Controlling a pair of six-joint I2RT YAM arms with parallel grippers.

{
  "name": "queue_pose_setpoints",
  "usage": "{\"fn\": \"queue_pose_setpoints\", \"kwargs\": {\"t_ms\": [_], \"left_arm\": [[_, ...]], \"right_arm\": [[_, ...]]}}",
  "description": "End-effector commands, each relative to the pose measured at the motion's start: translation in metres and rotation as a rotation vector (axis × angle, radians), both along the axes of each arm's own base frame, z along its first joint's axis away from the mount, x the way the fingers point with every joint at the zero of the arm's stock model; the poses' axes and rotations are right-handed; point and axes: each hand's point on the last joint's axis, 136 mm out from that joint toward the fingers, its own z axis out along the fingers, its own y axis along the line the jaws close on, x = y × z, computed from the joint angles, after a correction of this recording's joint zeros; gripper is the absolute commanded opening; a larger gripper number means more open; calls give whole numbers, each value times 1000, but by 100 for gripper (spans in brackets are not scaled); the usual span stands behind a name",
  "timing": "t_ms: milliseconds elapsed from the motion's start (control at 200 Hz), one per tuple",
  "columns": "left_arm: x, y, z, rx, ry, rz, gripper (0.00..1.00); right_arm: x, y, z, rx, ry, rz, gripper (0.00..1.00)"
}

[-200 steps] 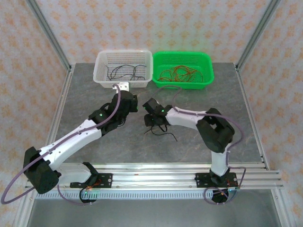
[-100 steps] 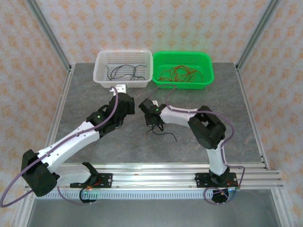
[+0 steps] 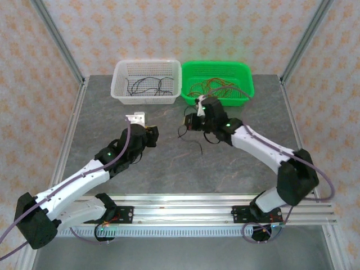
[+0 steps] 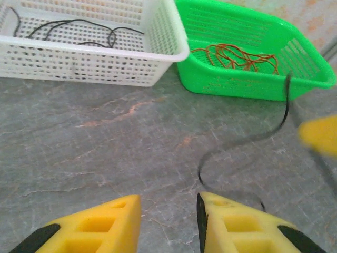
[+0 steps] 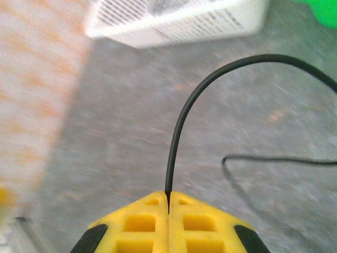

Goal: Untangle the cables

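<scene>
Black cable (image 5: 169, 174): one end clamped in right gripper (image 5: 168, 204), fingers together on it. It arcs up out of the tips, then bends right. Top view: long axis runs far-to-near over table (image 3: 169, 169) ctr, btwn the arms, free end toward near edge. Left gripper (image 4: 168, 211): fingers apart, nothing btwn; cable's low end just beside one fingertip. White basket (image 4: 79, 63): black cables (image 4: 73, 23). Green basket (image 4: 237, 87): red/orange cables (image 4: 237, 52).

the left arm (image 3: 84, 177) reaches forward and leans a little right. the left gripper (image 4: 168, 211) sits high, its fingers a bit apart. the right arm (image 3: 261, 147) stretches far out and bends to the left. the right gripper (image 5: 168, 199) is pinched tight on a wire (image 5: 175, 132).
</scene>
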Motion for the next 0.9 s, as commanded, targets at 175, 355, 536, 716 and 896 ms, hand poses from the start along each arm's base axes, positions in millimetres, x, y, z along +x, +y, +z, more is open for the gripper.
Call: {"fn": "queue_pose_setpoints", "kwargs": {"t_ms": [175, 355, 536, 716, 896], "left_arm": [[1, -31, 13, -69, -215, -199, 41], [9, -49, 15, -14, -295, -286, 52], [0, -86, 23, -61, -319, -483, 62], [-9, -105, 23, -64, -324, -570, 67], [20, -97, 3, 56, -272, -445, 68]], "right_arm": [[-36, 6, 82, 293, -47, 166, 0], [-45, 2, 110, 346, -75, 166, 0], [-49, -4, 120, 361, -90, 153, 0], [-50, -5, 121, 361, -90, 149, 0], [-53, -5, 129, 370, -99, 158, 0]]}}
